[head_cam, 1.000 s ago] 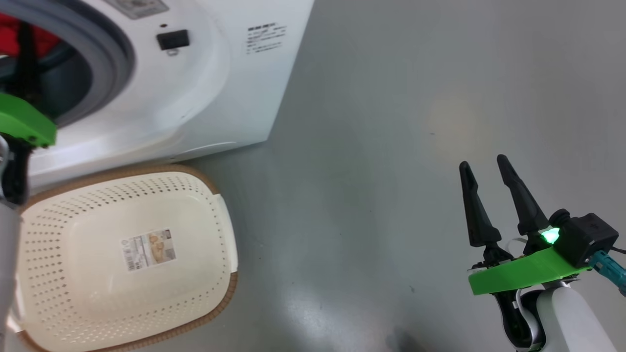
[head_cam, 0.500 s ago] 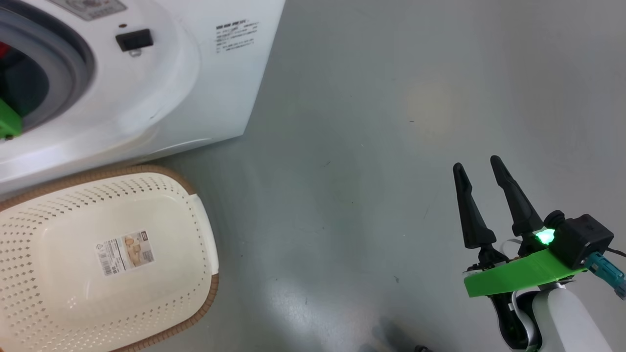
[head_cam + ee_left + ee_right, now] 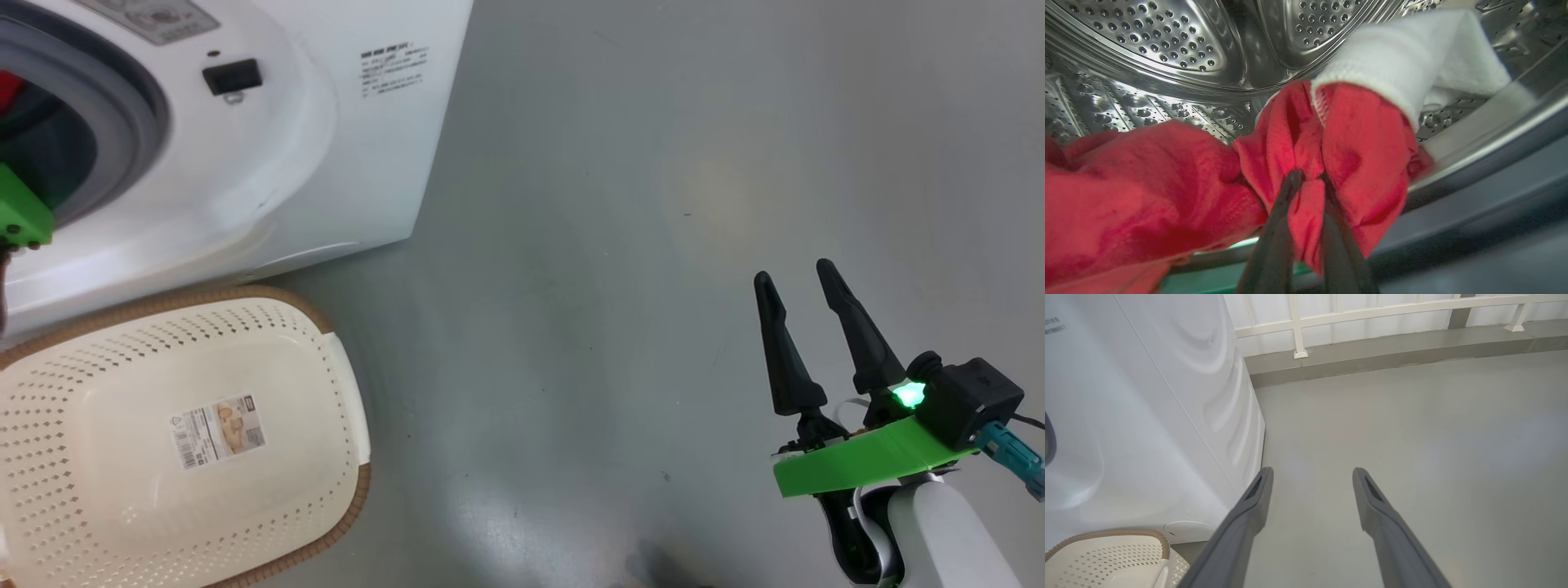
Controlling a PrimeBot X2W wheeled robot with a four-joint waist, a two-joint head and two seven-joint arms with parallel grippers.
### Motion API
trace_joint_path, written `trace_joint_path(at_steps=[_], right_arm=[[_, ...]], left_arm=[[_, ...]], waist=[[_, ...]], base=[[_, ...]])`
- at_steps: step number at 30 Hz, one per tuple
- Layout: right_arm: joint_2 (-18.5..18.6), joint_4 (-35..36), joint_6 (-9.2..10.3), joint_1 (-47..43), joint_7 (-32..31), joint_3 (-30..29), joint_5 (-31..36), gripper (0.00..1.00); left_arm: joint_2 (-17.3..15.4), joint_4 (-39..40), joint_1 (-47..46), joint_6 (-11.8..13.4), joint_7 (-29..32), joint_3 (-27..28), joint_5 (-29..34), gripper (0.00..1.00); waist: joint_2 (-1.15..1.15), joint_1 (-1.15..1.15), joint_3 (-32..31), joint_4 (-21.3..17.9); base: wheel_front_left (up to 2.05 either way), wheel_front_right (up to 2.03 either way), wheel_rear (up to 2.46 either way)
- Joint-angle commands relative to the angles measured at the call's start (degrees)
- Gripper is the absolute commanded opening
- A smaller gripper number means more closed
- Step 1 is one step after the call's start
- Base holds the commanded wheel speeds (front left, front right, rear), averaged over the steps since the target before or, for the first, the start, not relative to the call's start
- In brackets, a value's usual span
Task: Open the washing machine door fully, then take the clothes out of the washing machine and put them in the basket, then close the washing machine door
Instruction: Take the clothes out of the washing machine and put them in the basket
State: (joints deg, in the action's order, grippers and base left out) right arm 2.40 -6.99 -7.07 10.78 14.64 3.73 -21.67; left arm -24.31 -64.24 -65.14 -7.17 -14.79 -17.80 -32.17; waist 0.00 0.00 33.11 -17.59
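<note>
Left gripper (image 3: 1309,183), its two dark fingers (image 3: 1274,249) nearly together, pinches a fold of the bright red, white-trimmed fabric clothes (image 3: 1363,155); these lie inside the perforated steel drum (image 3: 1167,45) of the big white washing machine (image 3: 326,147), by its grey rubber ring (image 3: 151,122), a grip likely meant for drawing them out; the cream-white perforated plastic basket (image 3: 326,457) sits just below the opening, ready to receive them; right gripper (image 3: 794,275) hangs spread wide, empty, well aside.

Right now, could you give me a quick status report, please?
Left gripper shut on clothes in drum. Right gripper open, idle. Basket empty, unobstructed.
</note>
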Motion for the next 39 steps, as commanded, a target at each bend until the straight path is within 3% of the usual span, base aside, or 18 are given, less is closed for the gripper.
trace_joint_path(at_steps=[1,8,13,20,28,39], right_arm=[[0.48,1.44,-0.42,-1.07,0.36,0.86,-0.25,1.0],[0.48,0.99,-0.42,-1.02,0.36,0.24,0.42,1.0],[0.48,0.69,-0.42,-1.2,0.36,-0.39,1.37,1.0],[0.48,-0.01,-0.42,-1.78,0.36,-1.04,3.03,1.0],[0.48,-0.41,-0.42,-3.13,0.36,-2.09,4.34,1.0],[0.48,-0.95,-0.42,-5.18,0.36,-3.24,4.91,1.0]], left_arm=[[-2.18,1.23,0.0,-0.32,-0.21,0.65,-0.18,0.0],[-1.58,6.77,3.16,-0.29,-0.21,4.11,0.76,0.0],[0.18,13.43,8.5,0.48,-0.21,9.95,4.11,0.0],[4.56,23.07,17.06,0.36,-0.21,19.41,10.02,0.0],[9.86,31.31,24.7,-0.17,-0.21,26.3,14.98,0.0],[16.92,45.3,35.95,-0.3,-0.21,29.06,18.68,0.0]], waist=[[0.0,0.0,-0.32,0.38],[0.0,0.0,-2.3,2.44],[0.0,0.0,-4.32,4.36],[0.0,0.0,-7.34,7.07],[0.0,0.0,-10.41,9.67],[0.0,0.0,-14.09,12.86]], base=[[0.0,0.0,0.0],[0.0,0.0,0.0],[0.0,0.0,0.0],[0.0,0.0,0.0],[0.0,0.0,0.0],[0.0,0.0,0.0]])
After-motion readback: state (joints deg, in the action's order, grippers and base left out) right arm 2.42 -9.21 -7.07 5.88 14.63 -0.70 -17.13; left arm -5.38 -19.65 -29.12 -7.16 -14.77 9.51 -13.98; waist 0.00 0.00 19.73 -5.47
